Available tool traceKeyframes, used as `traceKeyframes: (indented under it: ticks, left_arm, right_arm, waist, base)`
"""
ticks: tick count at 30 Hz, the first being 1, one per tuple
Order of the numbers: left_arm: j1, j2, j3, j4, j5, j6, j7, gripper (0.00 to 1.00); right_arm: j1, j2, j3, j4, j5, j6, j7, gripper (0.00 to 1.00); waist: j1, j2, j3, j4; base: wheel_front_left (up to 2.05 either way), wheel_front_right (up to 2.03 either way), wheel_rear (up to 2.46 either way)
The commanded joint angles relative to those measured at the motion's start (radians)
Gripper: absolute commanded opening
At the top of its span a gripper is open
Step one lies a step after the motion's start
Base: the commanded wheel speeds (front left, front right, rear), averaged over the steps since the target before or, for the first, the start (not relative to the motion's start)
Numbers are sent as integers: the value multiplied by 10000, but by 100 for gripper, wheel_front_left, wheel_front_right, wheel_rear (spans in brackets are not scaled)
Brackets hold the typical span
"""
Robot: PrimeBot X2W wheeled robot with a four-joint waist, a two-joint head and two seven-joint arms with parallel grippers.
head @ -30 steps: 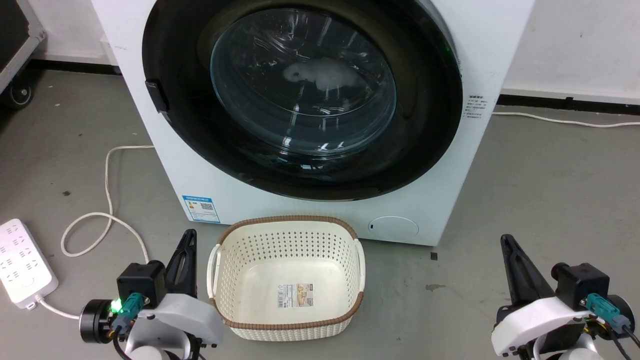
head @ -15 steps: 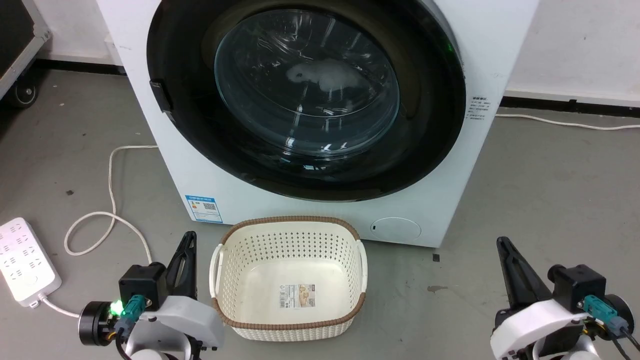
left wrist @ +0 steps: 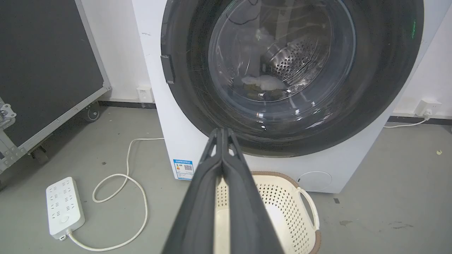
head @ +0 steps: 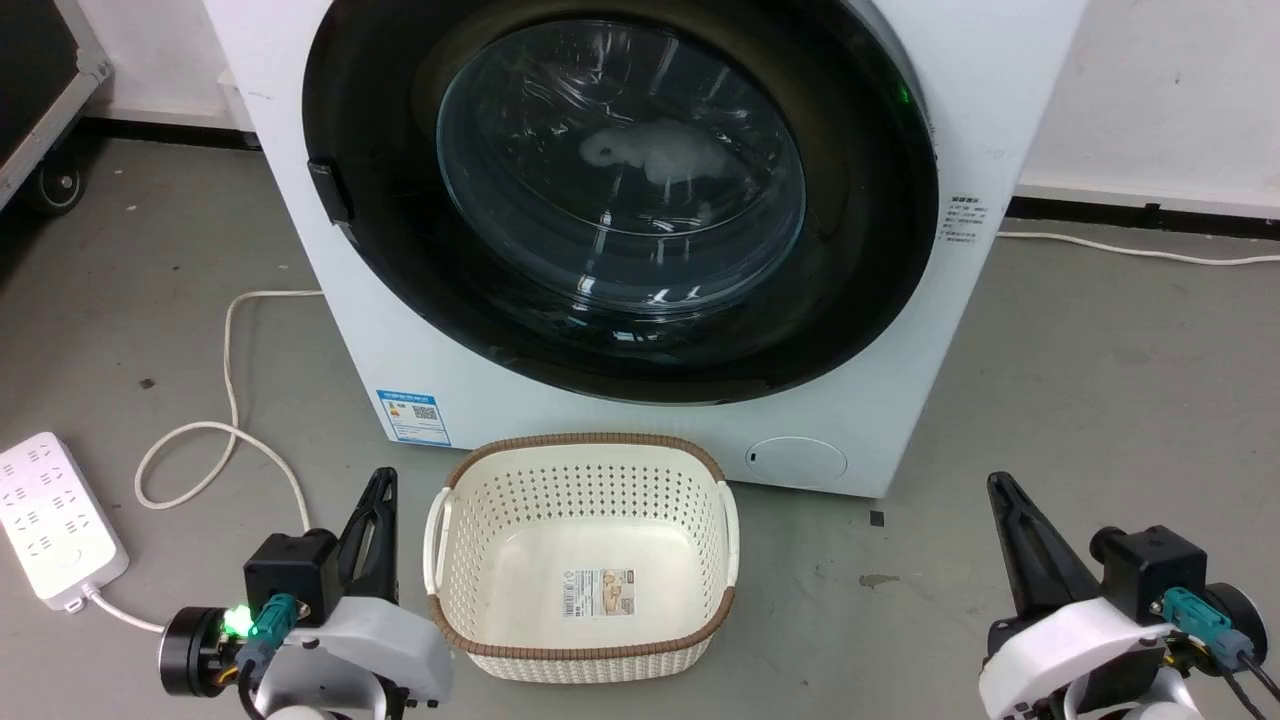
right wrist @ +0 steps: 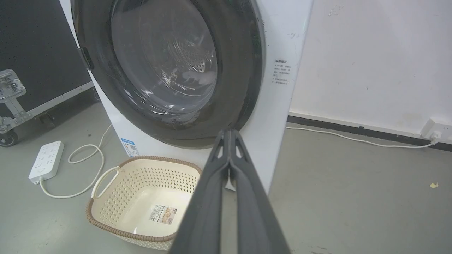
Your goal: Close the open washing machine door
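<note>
The left claw [head: 383, 478] hangs low over the floor [head: 1080, 400] with its two fingers pressed together (its wrist view shows them meeting in a single point, with nothing between). The right claw [head: 997, 483] is pressed together in the same way and holds nothing. It sits at about the same height, well apart from the left one.

The door [head: 620, 190] is ahead of both claws and above them, and neither claw touches it. It lies flat against the front of the washer [head: 900, 400], with no gap visible around its black ring. Its latch tab [head: 330, 192] is on the edge up and ahead of the left claw. A pale lump of laundry [head: 655, 155] shows through the glass.

Just right of the left claw, parted from it by a narrow strip of floor, stands a basket [head: 583, 441] (cream with a brown rim) with a label [head: 604, 592] on its bottom. It sits between the claws, much nearer the left one, close in front of the washer.

Left of the left claw lies a power strip [head: 60, 520]. Its cord [head: 230, 350] loops over the floor ahead of that claw toward the washer. Further left, in the left wrist view, stands a black case [left wrist: 46, 70].
</note>
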Motion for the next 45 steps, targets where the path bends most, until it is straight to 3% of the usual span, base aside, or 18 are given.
traceKeyframes:
  ticks: [1, 45]
  left_arm:
    - [182, -30, 21, -89, 122, 75, 40, 0]
    - [764, -369, 220, -1023, 946, 187, 701, 0]
  right_arm:
    - [206, -9, 23, -120, -108, -3, 39, 0]
    - [586, -14, 210, -1071, -599, -6, 741, 0]
  waist:
    - [0, 0, -2, 6]
    - [-1, 0, -88, 250]
  base:
    - [0, 0, 0]
    - [0, 0, 0]
